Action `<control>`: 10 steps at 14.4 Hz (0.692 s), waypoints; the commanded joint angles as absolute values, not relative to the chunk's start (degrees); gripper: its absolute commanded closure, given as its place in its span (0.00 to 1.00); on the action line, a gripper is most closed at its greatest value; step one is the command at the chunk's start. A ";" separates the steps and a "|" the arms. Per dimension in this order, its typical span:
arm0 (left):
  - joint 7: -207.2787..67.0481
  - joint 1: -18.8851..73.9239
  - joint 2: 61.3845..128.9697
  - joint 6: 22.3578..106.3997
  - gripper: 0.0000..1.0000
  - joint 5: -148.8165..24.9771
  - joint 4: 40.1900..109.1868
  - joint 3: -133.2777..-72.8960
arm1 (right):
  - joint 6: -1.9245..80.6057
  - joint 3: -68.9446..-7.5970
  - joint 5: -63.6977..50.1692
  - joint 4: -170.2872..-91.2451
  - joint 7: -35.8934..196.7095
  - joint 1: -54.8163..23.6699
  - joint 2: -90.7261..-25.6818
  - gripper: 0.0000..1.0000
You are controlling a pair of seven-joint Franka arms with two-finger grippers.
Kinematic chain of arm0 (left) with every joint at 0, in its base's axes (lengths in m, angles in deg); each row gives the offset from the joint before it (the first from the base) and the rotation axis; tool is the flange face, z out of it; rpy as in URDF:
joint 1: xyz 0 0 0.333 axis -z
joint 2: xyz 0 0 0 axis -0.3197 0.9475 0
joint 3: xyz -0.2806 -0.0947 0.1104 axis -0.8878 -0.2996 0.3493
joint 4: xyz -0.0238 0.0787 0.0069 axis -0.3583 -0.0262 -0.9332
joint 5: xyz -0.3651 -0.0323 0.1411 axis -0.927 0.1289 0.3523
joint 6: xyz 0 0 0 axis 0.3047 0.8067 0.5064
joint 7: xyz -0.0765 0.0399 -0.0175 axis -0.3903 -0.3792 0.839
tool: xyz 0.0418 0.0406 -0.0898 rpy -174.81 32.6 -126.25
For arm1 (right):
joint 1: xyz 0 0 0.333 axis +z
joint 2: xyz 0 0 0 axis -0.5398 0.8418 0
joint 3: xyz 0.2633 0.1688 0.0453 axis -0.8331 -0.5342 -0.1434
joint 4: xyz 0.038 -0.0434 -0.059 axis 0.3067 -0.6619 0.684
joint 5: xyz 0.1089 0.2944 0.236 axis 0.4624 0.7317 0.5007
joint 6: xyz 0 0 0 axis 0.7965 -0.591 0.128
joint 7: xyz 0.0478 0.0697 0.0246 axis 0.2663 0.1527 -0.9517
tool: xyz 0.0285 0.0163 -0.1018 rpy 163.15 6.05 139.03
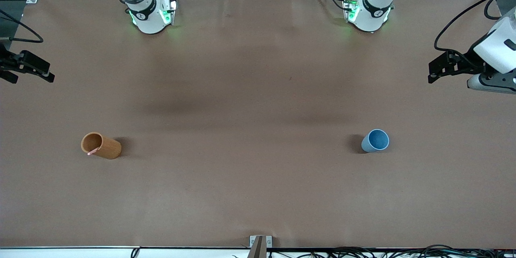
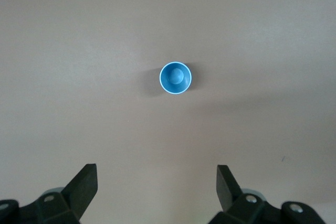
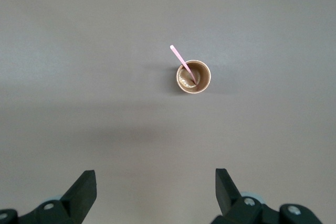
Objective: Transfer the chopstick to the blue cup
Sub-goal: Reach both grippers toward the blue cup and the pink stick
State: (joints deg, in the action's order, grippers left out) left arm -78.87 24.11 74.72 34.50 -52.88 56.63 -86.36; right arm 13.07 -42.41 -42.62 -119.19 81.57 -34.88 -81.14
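The light pink chopstick point(image 3: 180, 59) stands leaning inside the orange-brown cup point(image 3: 199, 82), its top end sticking out over the rim. In the front view only its tip point(image 1: 92, 152) shows at the rim of the cup point(image 1: 105, 147), toward the right arm's end of the table. The blue cup point(image 1: 375, 140) stands upright and empty toward the left arm's end; it also shows in the left wrist view point(image 2: 175, 77). My left gripper point(image 1: 432, 73) point(image 2: 156, 182) is open and empty, high over the table's edge at its end. My right gripper point(image 1: 32, 73) point(image 3: 156, 184) is open and empty, high over the table's edge at its end.
The brown table surface point(image 1: 250, 129) stretches bare between the two cups. Both arm bases point(image 1: 149, 12) point(image 1: 369, 10) stand at the edge farthest from the front camera. A small metal bracket point(image 1: 260, 242) sits at the nearest edge.
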 commanded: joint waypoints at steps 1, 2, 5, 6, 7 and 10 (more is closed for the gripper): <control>-78.50 23.57 75.44 33.00 0.00 -52.40 54.78 -87.13 | 12.93 -42.49 -41.76 -119.55 81.22 -34.96 -81.67 0.00; -78.59 23.57 75.44 33.00 0.00 -52.31 54.78 -87.13 | 13.02 -42.49 -41.76 -119.55 81.22 -34.96 -81.67 0.00; -78.59 23.48 75.71 33.43 0.00 -52.57 54.95 -87.13 | 12.93 -42.40 -41.76 -119.63 81.31 -34.96 -81.67 0.00; -78.24 23.22 76.84 33.70 0.00 -52.75 54.96 -87.05 | 13.02 -42.49 -41.76 -119.55 81.40 -34.96 -81.67 0.00; -78.58 23.04 78.07 34.48 0.00 -52.75 55.74 -86.96 | 13.10 -42.49 -41.76 -119.55 81.40 -34.96 -81.67 0.00; -78.32 22.78 82.81 42.38 0.00 -52.66 58.99 -86.70 | 13.37 -42.49 -41.76 -119.63 81.40 -34.96 -81.67 0.00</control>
